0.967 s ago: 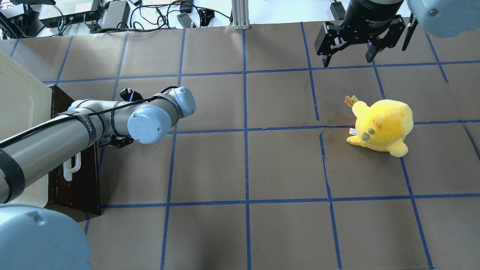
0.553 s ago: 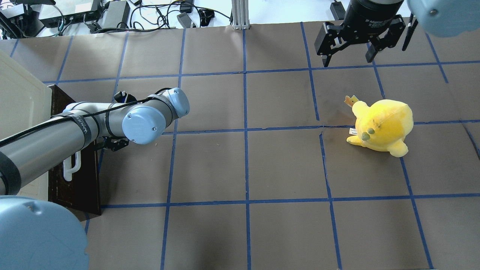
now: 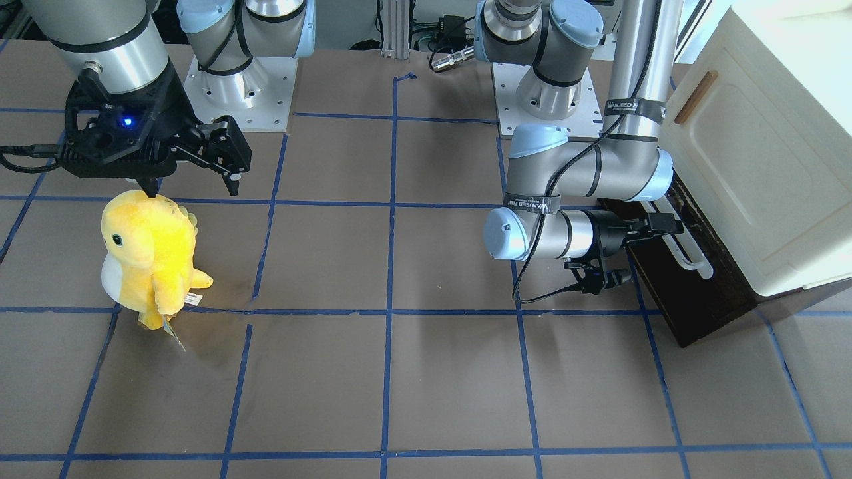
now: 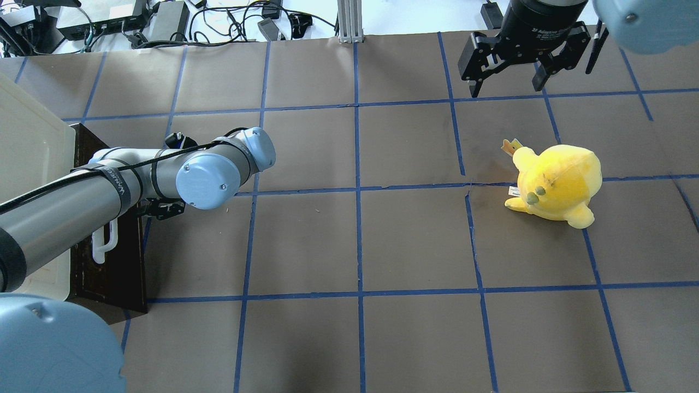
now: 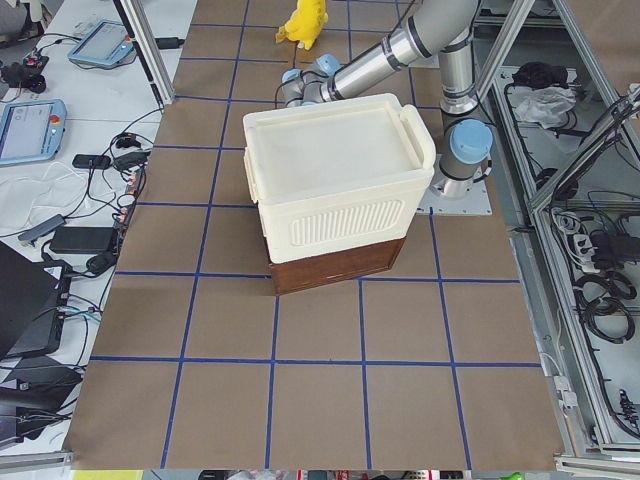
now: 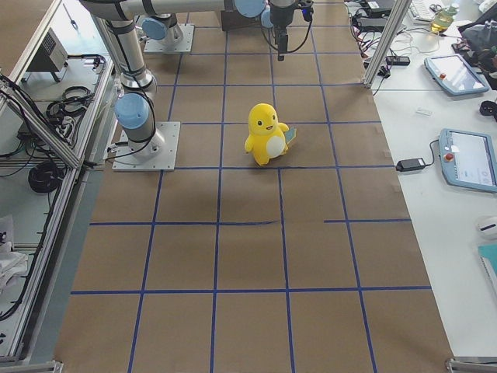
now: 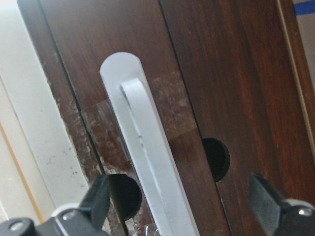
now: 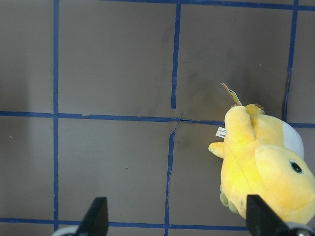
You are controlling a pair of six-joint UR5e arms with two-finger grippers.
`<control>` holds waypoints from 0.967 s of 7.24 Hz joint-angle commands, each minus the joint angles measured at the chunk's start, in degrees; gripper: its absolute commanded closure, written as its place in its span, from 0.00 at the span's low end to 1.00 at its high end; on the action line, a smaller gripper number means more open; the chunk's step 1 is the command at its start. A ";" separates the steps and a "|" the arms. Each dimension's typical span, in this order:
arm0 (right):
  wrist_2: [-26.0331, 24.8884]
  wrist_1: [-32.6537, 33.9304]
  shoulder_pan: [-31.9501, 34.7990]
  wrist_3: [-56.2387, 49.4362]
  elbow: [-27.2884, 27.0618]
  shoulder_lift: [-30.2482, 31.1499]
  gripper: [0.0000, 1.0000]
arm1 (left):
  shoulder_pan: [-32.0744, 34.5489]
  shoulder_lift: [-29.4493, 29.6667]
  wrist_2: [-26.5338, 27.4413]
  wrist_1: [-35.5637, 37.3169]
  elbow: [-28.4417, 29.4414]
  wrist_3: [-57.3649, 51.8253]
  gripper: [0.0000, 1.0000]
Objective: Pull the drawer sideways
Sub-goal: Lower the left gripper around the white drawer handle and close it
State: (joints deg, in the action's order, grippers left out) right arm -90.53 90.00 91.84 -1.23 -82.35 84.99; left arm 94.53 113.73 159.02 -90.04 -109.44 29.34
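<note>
The drawer point(image 3: 685, 299) has a dark brown worn wooden front and sits under the cream cabinet point(image 3: 752, 153). Its long white bar handle point(image 3: 690, 256) fills the left wrist view point(image 7: 147, 152). My left gripper point(image 3: 667, 226) is open right at the drawer front point(image 7: 221, 73), with one fingertip point(image 7: 96, 201) on each side of the handle point(image 4: 104, 240) and apart from it. My right gripper point(image 4: 508, 82) is open and empty, hovering at the far right of the table. The drawer's inside is hidden.
A yellow plush toy point(image 4: 557, 183) stands on the brown paper table below my right gripper, also in the right wrist view point(image 8: 266, 167). Blue tape lines grid the table. The cabinet point(image 4: 27, 158) takes up the left edge. Cables and boxes lie beyond the far edge.
My left arm has moved a little to the left, bringing its gripper closer to the drawer front and handle. The right arm and the plush have not moved.
</note>
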 commanded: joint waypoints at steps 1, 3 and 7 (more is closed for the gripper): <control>0.00 0.00 0.00 0.00 0.00 0.00 0.00 | -0.40 0.27 0.06 -0.04 0.01 0.20 0.27; 0.00 0.00 0.00 0.00 0.00 0.00 0.00 | -0.49 0.18 0.59 -0.04 0.01 0.19 0.29; 0.00 0.00 0.00 0.00 0.00 0.00 0.00 | -0.49 -0.53 0.86 -0.13 -0.95 0.37 0.32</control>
State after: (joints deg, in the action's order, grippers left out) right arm -90.53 90.00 91.84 -1.23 -82.35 84.99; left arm 94.05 112.97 159.85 -90.23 -110.39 29.49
